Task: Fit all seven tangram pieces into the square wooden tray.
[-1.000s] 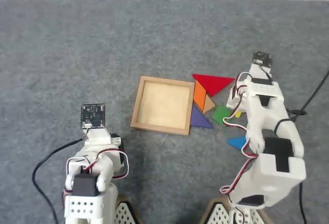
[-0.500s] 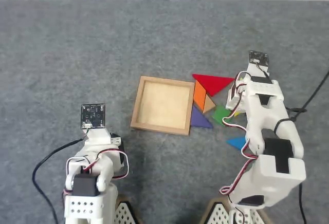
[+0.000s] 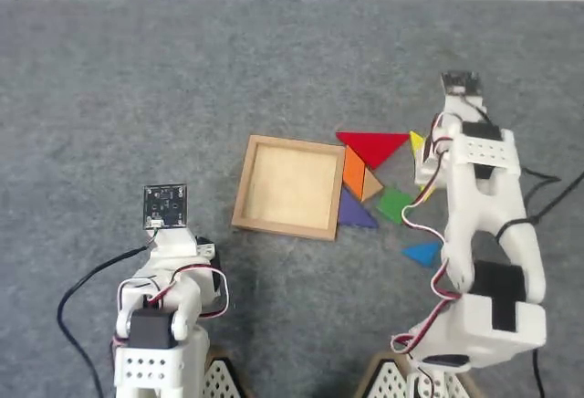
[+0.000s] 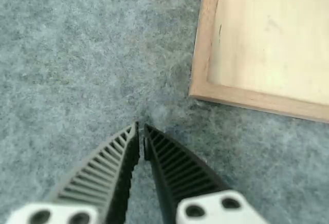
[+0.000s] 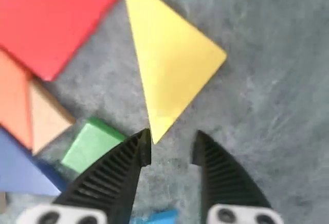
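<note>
Grey felt covers the worktop (image 3: 137, 69), and the square wooden tray (image 3: 243, 182) sits at its middle. Seven flat painted pieces lie toward the right edge, none inside the tray: red triangle (image 3: 372, 147), orange piece (image 3: 354, 170), tan triangle (image 3: 370, 183), purple triangle (image 3: 354, 211), green square (image 3: 394, 204), blue triangle (image 3: 422, 253), yellow triangle (image 5: 167, 64). They look light, stiff and thin, best pinched across opposite edges. The right hand (image 5: 172, 139) gapes around the yellow triangle's tip; the left hand (image 4: 141, 129) rests closed near the tray.
</note>
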`<action>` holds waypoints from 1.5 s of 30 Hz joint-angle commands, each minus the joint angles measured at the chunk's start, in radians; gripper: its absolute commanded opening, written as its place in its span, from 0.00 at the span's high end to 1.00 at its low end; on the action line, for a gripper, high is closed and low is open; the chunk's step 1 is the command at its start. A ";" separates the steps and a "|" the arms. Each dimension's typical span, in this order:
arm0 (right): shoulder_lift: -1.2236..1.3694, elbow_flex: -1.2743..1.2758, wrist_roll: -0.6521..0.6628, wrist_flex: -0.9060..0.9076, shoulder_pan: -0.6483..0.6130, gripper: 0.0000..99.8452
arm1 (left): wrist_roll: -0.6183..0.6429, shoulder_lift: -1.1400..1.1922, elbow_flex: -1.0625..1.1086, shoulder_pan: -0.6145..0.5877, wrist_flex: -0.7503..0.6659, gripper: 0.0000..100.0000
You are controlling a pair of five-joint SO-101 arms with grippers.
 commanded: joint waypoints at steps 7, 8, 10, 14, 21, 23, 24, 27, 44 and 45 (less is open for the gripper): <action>0.157 -0.324 0.184 0.068 -0.076 0.75 | -0.011 -0.020 -0.013 -0.006 0.002 0.99; 0.202 -0.348 0.190 0.079 -0.085 0.74 | -0.011 -0.020 -0.013 -0.006 0.002 0.99; 0.280 -0.390 0.193 0.081 -0.091 0.72 | -0.011 -0.020 -0.013 -0.006 0.002 0.99; 0.397 -0.474 0.195 0.084 -0.073 0.72 | -0.011 -0.020 -0.013 -0.006 0.002 0.99; 0.452 -0.525 0.195 0.073 -0.004 0.72 | -0.011 -0.020 -0.013 -0.006 0.002 0.99; 0.441 -0.525 0.195 0.065 0.007 0.72 | -0.011 -0.020 -0.013 -0.006 0.002 0.99; 0.432 -0.525 0.195 0.068 0.010 0.72 | -0.011 -0.020 -0.013 -0.006 0.002 0.99; 0.409 -0.522 0.249 0.071 0.005 0.72 | -0.011 -0.020 -0.013 -0.006 0.002 0.99; 0.558 -0.588 0.356 0.024 0.039 0.72 | -0.011 -0.020 -0.013 -0.006 0.002 0.99; 0.559 -0.588 0.358 0.019 0.039 0.72 | -0.011 -0.020 -0.013 -0.006 0.002 0.99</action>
